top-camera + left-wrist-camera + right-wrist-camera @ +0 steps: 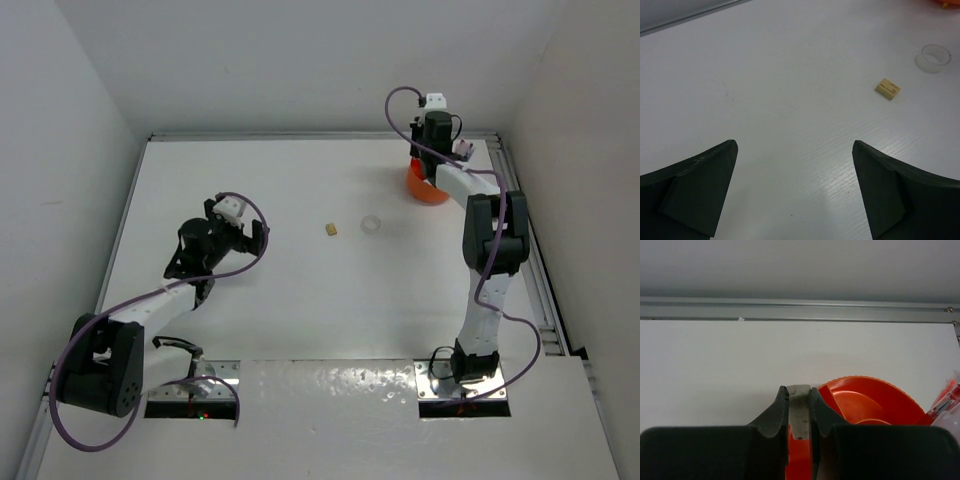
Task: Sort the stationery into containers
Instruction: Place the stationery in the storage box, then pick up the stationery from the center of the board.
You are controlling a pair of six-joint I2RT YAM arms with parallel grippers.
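While the right gripper (799,392) is clenched on what looks like a small grey-white block at the orange tub (865,400), the left gripper (794,145) hangs wide open, so next up is dropping it in, I'd guess

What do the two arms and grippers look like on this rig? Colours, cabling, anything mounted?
The left arm and right arm have white links and black joint housings. A purple cable loops along each. A small white block sits on each wrist. The left gripper and right gripper have dark, matte, wedge-shaped fingers. No markings are visible.
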